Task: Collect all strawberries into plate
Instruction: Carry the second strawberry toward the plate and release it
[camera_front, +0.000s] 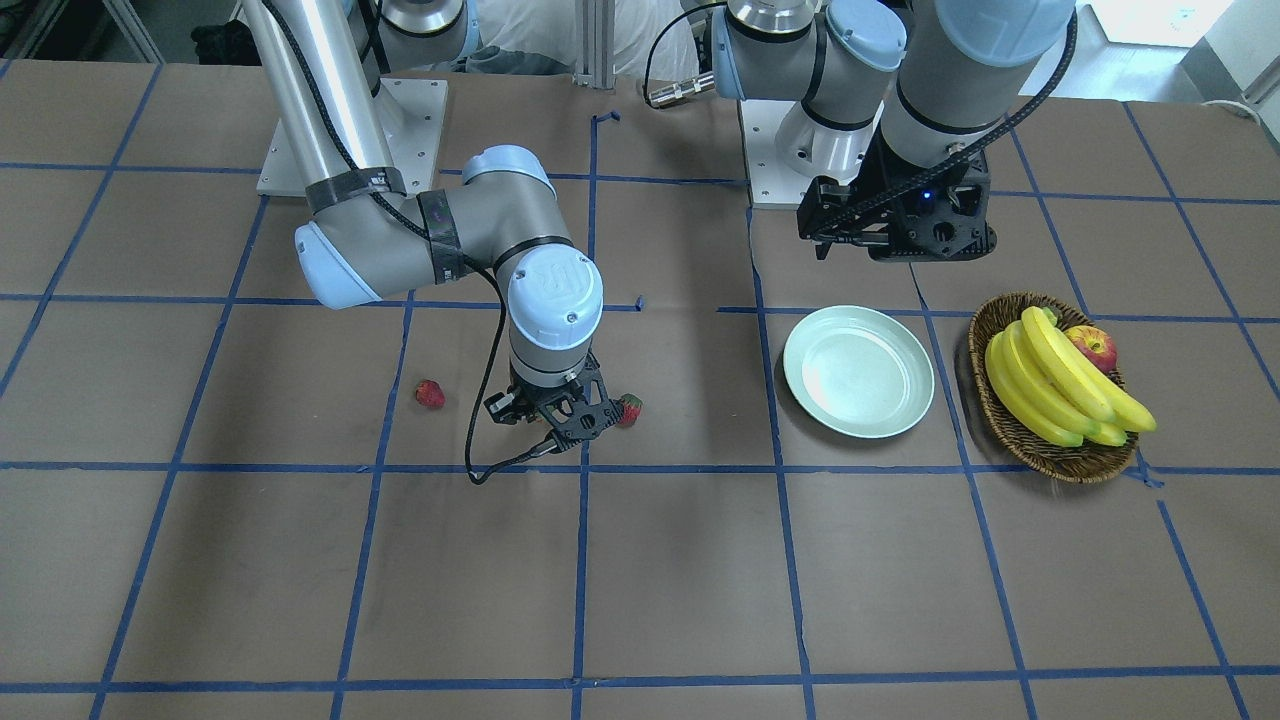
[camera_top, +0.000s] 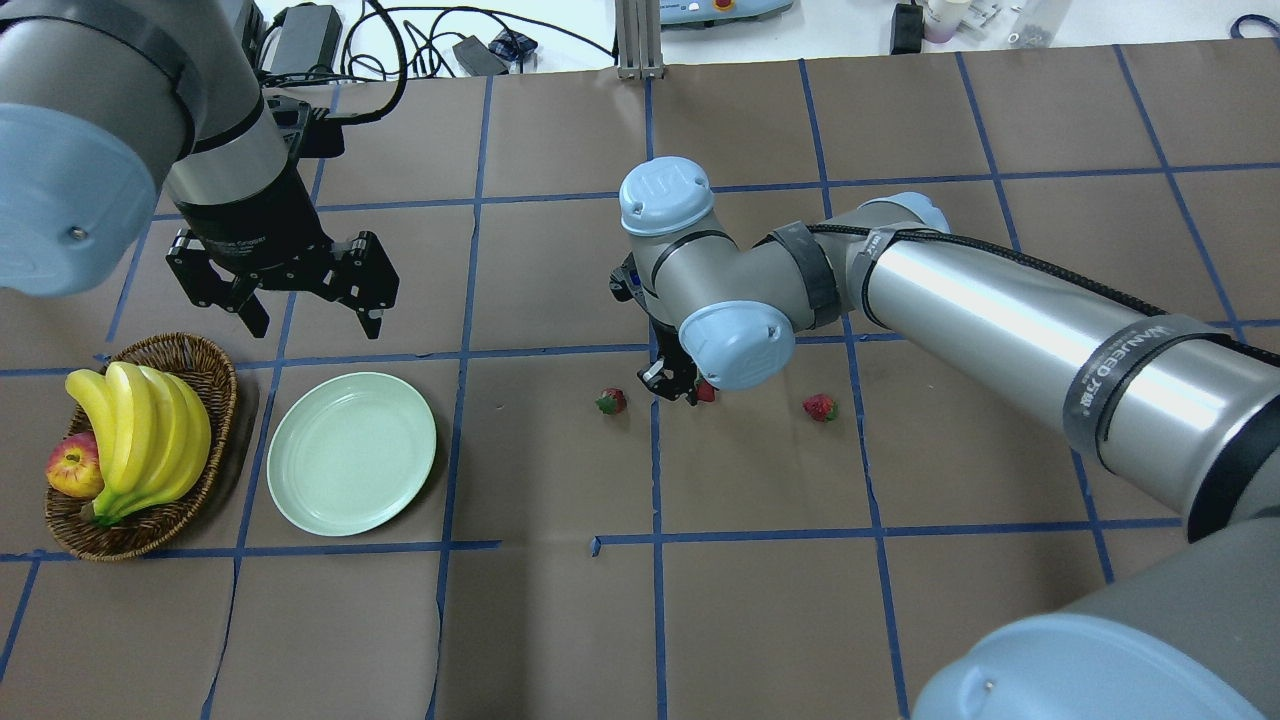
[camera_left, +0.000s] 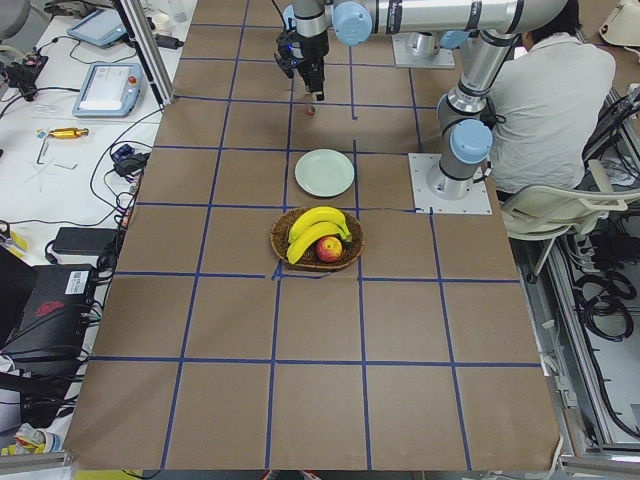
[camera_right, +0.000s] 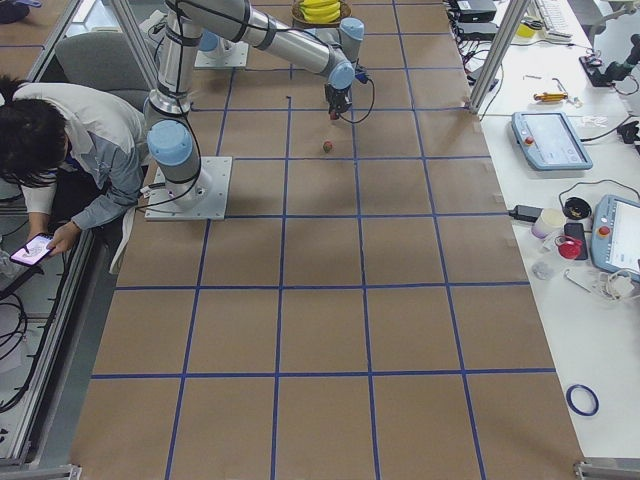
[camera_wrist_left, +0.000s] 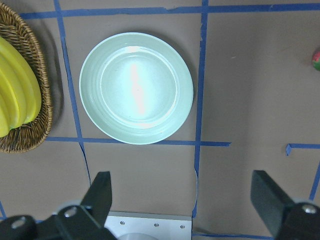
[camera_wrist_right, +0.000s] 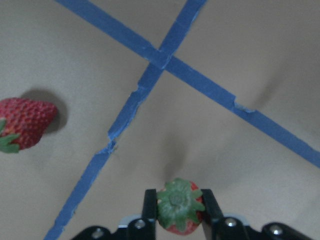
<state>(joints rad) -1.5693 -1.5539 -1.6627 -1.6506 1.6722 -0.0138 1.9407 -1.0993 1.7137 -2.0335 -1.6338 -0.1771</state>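
My right gripper (camera_wrist_right: 177, 212) is shut on a strawberry (camera_wrist_right: 177, 205), green cap facing the wrist camera, just above the brown paper. In the overhead view the same berry (camera_top: 706, 391) peeks out beside the gripper (camera_top: 675, 385). Two more strawberries lie on the table, one to its left (camera_top: 611, 402) and one to its right (camera_top: 819, 406). The mint-green plate (camera_top: 351, 466) sits bare at the left, also seen from the left wrist (camera_wrist_left: 136, 87). My left gripper (camera_top: 305, 310) hovers open above the plate's far side, holding nothing.
A wicker basket (camera_top: 215, 385) with bananas (camera_top: 140, 435) and an apple (camera_top: 72, 468) stands just left of the plate. Blue tape lines grid the brown table. A seated person (camera_left: 545, 90) is behind the robot bases.
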